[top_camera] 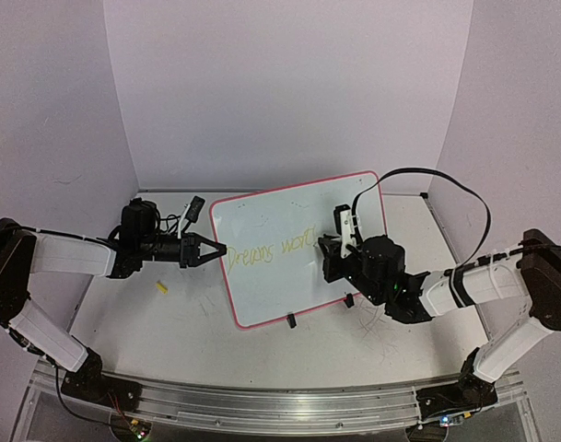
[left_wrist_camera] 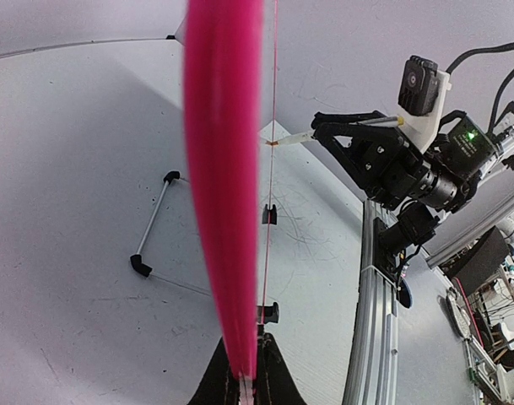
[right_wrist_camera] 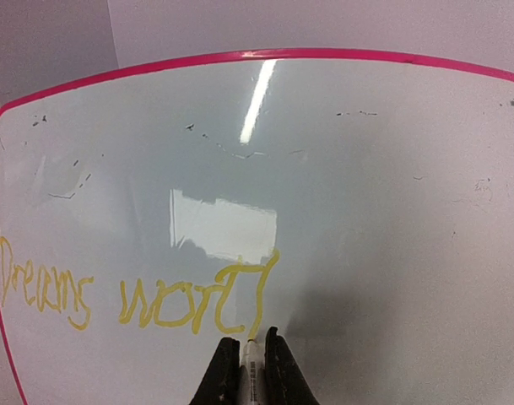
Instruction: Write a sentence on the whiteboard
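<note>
— Between the fingers of the right gripper (right_wrist_camera: 250, 340), what sits?
— A marker (right_wrist_camera: 251, 371), clamped tight, its tip touching the whiteboard (right_wrist_camera: 366, 194) just ahead of the fingertips.
— And the sentence (right_wrist_camera: 130, 295)?
— Yellow handwriting, up and left of that tip, reading "Dreams wort"; the last stroke ends at the tip.
— The left gripper (top_camera: 216, 249)?
— Closed on the board's pink rim, at the edge far from the marker.

The whiteboard (right_wrist_camera: 349, 169) is glossy, mirroring a strip of light, its pink rim (right_wrist_camera: 324, 54) shiny plastic. The counter (top_camera: 133, 313) is matt white, scuffed. The rail (top_camera: 262, 405) along its near edge is brushed metal. The fingers (right_wrist_camera: 225, 375) look matt black plastic, the marker (right_wrist_camera: 251, 375) white plastic.
</note>
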